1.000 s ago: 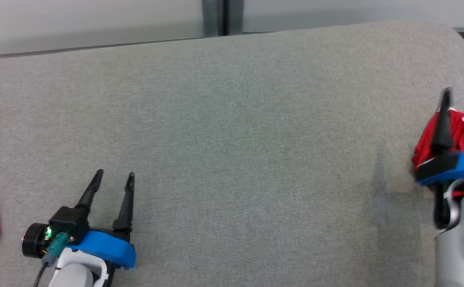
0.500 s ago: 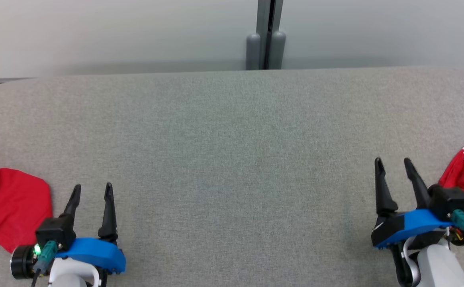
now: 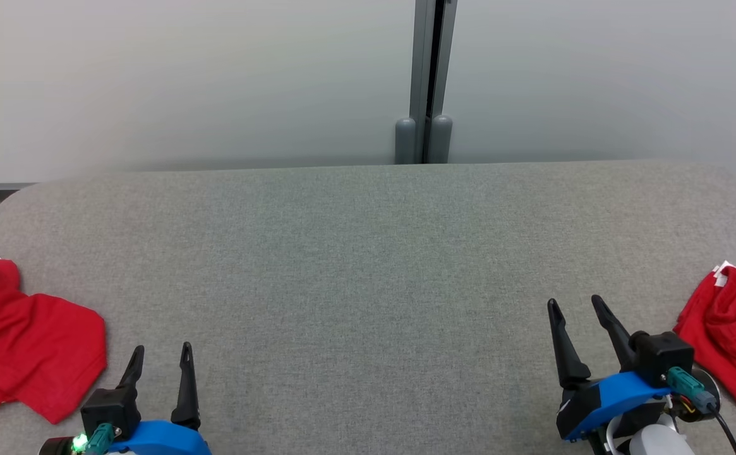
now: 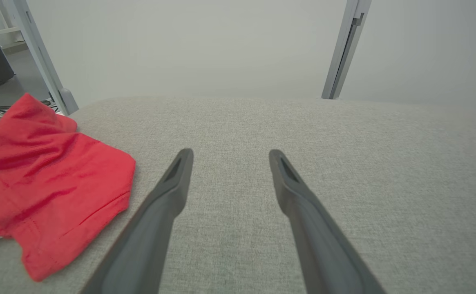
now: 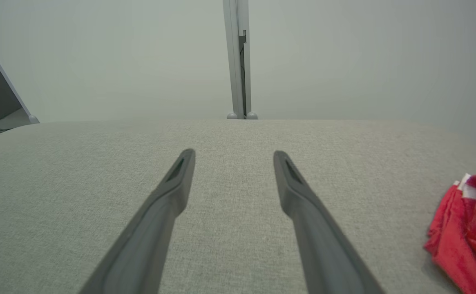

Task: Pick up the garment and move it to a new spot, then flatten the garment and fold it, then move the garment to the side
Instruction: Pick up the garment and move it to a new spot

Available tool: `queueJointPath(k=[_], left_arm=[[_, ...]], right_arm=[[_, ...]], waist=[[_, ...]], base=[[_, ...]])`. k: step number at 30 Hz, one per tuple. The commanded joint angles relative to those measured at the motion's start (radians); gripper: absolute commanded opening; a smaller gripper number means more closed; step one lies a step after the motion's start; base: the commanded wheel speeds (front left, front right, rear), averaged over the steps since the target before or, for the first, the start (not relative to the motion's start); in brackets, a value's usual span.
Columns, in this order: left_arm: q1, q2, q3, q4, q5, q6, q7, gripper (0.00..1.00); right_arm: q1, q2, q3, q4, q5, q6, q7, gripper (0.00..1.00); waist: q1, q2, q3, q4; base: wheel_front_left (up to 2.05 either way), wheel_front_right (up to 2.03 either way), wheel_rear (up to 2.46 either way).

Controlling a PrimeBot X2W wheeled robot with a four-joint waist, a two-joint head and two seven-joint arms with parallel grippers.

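Garment beside left gripper, bunched red cloth beside right gripper, both grippers wide open, empty.

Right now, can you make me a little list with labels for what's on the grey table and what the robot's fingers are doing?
surface: grey fabric-covered table
left side: red garment, lying rumpled near the edge
right side: second red garment, bunched up near the edge
left gripper: fingers apart, holding nothing, not touching the garment beside it
right gripper: fingers apart, holding nothing, not touching the garment beside it
behind: pale wall with a grey post
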Motion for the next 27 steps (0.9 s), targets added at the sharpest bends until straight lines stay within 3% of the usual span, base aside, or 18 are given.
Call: queueJointPath(k=[1,9,14,27], left_arm=[[0.005,-0.004,0.004,-0.001,0.008,0.005,0.0,1.0],[0.018,-0.014,0.016,0.004,0.016,0.009,0.0,1.0],[0.009,-0.017,0.013,0.006,0.015,0.005,0.0,1.0],[-0.027,-0.005,0.055,0.037,0.008,-0.004,0.0,1.0]], right_arm=[[0.02,-0.004,0.004,0.002,0.008,0.0,-0.004,1.0],[0.027,-0.004,0.01,-0.006,0.019,0.0,-0.004,1.0],[0.027,-0.004,0.012,-0.002,0.02,0.0,-0.004,1.0],[-0.012,-0.004,0.068,0.018,0.03,0.0,-0.004,1.0]], waist=[[0.0001,0.0001,-0.006,-0.003],[0.0001,0.0001,-0.025,0.0],[0.0001,0.0001,-0.018,0.041],[0.0001,0.0001,0.034,0.315]], base=[[0.0,0.0,0.0],[0.0,0.0,0.0],[0.0,0.0,0.0],[0.0,0.0,0.0]])
